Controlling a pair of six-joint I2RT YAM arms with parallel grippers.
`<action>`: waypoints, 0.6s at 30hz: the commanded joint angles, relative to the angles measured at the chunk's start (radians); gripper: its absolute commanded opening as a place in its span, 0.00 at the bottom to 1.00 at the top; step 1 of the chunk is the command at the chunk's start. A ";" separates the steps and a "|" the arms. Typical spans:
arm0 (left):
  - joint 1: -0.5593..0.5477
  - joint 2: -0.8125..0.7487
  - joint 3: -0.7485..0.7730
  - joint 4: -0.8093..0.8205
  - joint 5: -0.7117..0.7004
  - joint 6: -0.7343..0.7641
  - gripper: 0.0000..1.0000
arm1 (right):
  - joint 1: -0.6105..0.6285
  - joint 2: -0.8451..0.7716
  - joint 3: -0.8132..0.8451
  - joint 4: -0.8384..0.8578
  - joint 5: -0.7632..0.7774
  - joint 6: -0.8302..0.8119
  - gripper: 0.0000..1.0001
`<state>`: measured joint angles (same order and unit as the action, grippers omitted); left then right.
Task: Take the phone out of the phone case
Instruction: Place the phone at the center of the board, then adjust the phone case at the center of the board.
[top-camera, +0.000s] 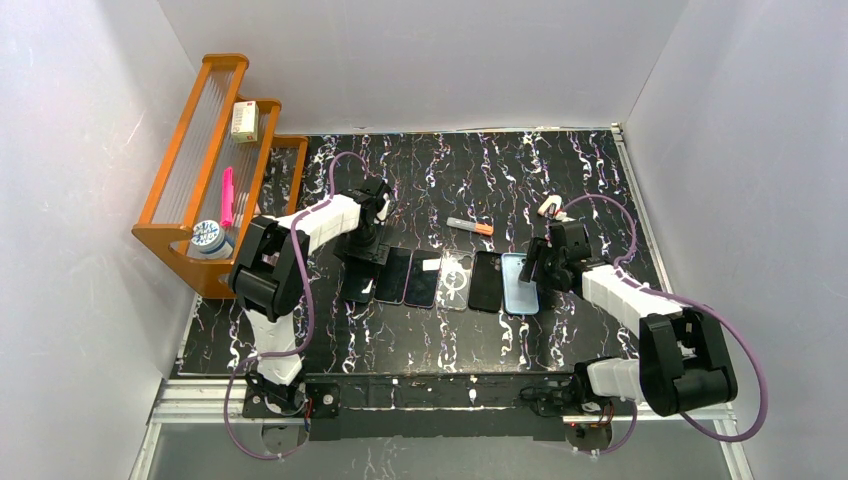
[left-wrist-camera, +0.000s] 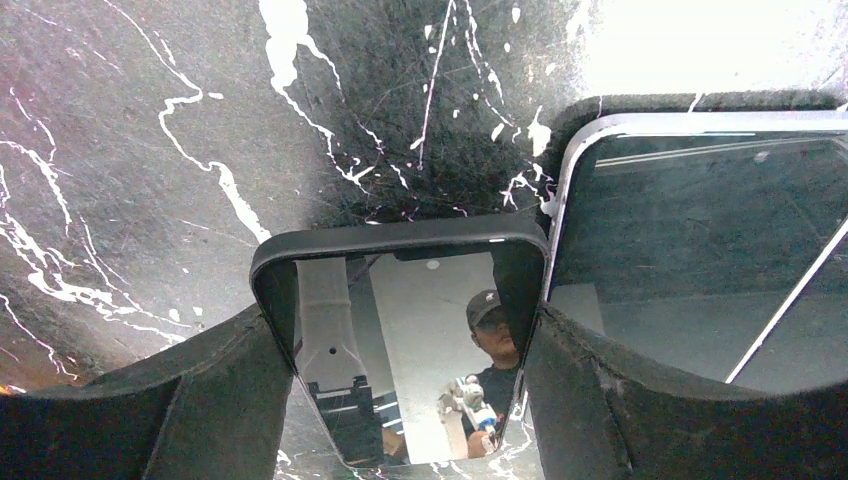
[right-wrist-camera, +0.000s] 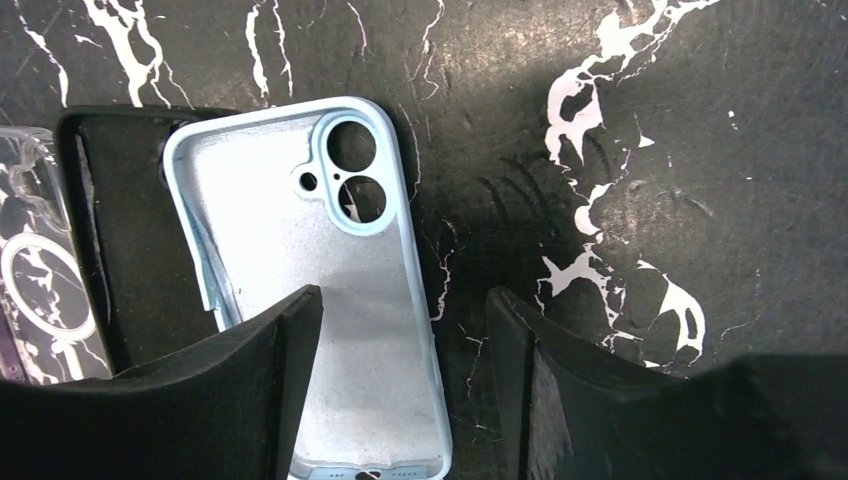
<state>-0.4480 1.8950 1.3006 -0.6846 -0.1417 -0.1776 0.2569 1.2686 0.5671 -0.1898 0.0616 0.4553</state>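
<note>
My left gripper (left-wrist-camera: 403, 325) is clamping, partly open, on the long edges of the bare dark phone (left-wrist-camera: 400, 232), lower middle of the frame. My right gripper (right-wrist-camera: 402, 300) is hovering open and empty over the right edge of the blue case (right-wrist-camera: 300, 210).

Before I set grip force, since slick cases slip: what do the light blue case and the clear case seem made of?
The light blue case looks like soft silicone or rubbery plastic, matte: its pale inside is dull and grainy, without glare. The clear case looks like glossy transparent plastic: the marbled tabletop shows through it.
</note>
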 joint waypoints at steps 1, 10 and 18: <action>0.002 -0.036 -0.009 -0.023 0.012 0.004 0.64 | -0.009 0.026 0.052 -0.008 0.020 -0.031 0.68; 0.001 -0.068 -0.004 -0.023 -0.006 -0.007 0.77 | -0.019 0.086 0.071 -0.012 -0.039 -0.044 0.47; 0.002 -0.129 -0.006 -0.022 -0.017 -0.022 0.86 | -0.030 0.080 0.073 -0.056 -0.015 -0.046 0.18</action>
<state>-0.4477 1.8465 1.2987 -0.6853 -0.1425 -0.1871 0.2367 1.3495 0.6117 -0.1947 0.0341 0.4141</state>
